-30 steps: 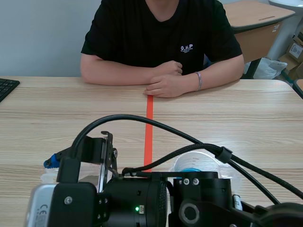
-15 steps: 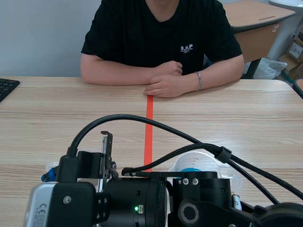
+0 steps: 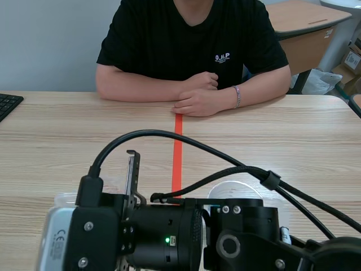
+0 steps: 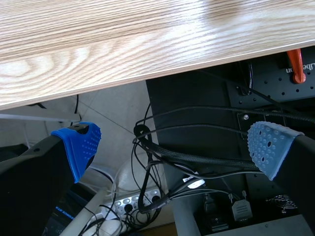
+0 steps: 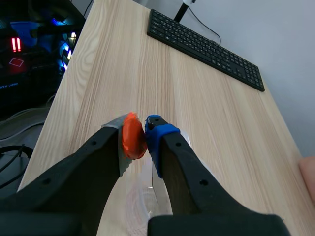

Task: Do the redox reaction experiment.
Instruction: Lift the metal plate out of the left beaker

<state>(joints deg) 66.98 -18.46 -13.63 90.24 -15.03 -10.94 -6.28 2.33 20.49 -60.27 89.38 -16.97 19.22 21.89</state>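
**Orange bulb pinched by the right hand**

The right hand is narrowed almost shut, pinching a small orange bulb near a clear cup, see-through and faint against the desk. The left hand gapes wide, holding nothing, below the desk's edge.

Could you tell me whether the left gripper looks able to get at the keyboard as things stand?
Probably not. The left gripper, open, points past the table at cables beneath it, while the keyboard lies on top. The arm would likely have to lift and turn first.
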